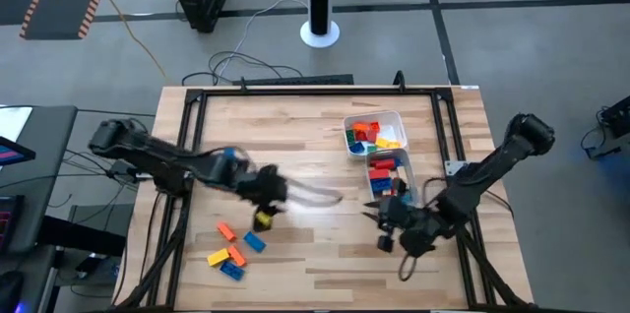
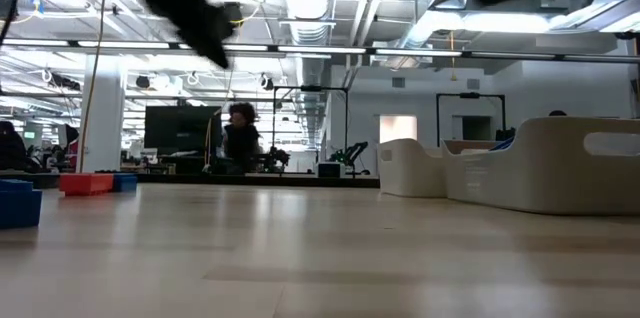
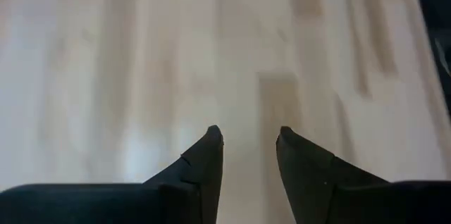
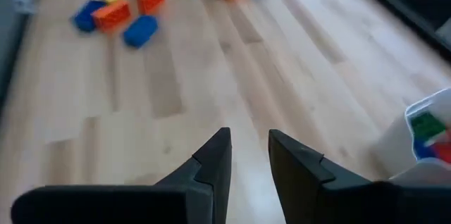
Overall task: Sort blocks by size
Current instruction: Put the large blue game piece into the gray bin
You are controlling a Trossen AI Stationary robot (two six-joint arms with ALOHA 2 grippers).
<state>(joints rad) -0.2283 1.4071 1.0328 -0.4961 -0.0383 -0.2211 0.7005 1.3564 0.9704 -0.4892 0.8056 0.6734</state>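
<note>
Nearest the front edge of the wooden table [image 1: 315,131], on the left side, lies a small cluster of loose blocks: a yellow brick [image 1: 218,256] touching an orange brick [image 1: 236,255], a blue brick [image 1: 231,270] just below them, another blue brick [image 1: 255,242] and an orange brick [image 1: 226,230] a little farther back. The right wrist view shows the same group at the far end of the boards, with one more orange and blue pair beside it.

On the right side of the front half, the right gripper [image 1: 372,217] hangs high over bare wood just in front of the tubs, its two fingers parted by a narrow gap with nothing between them.

Toward the middle of the table, the left gripper [image 1: 280,205] is blurred over the wood; in its wrist view the fingers [image 3: 204,155] stand apart, empty, above plain boards. A yellow block [image 1: 264,218] shows just under that arm's wrist; whether it rests on the table I cannot tell.

Farther back on the right, a clear tub [image 1: 390,175] holds red, blue and green bricks, and touching it behind, a white tub [image 1: 374,134] holds orange, red, yellow, blue and green ones.
</note>
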